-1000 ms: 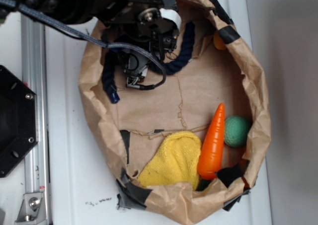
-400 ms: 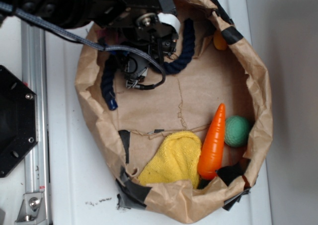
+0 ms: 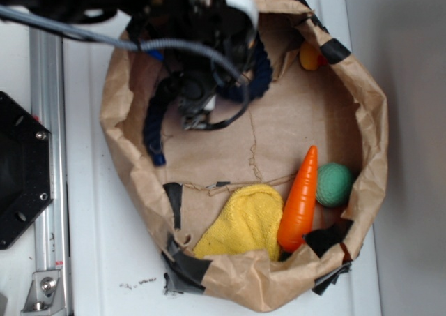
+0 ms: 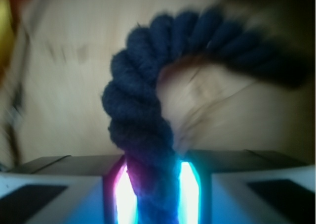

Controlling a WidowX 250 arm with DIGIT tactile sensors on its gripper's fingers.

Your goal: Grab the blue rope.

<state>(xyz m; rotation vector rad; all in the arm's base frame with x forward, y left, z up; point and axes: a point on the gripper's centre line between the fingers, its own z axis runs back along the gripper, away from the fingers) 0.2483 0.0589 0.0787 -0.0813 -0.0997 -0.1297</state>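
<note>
The blue rope is a thick navy twisted cord lying inside the brown paper bag, at its upper left. One bright blue bound end points down the left wall, and the other stretch curves out to the right of the arm. My gripper hangs over the middle of the rope and hides it there. In the wrist view the gripper is shut on the rope, which rises from between the lit pads and bends off to the right above the bag floor.
An orange carrot, a green ball and a yellow cloth lie in the bag's lower part. A small orange-yellow thing sits at the upper right rim. A metal rail and a black plate stand left of the bag.
The arm has come up toward the exterior camera with the rope in its jaws. The rope's left end has slid lower along the bag wall, and the bag rim has shifted slightly.
</note>
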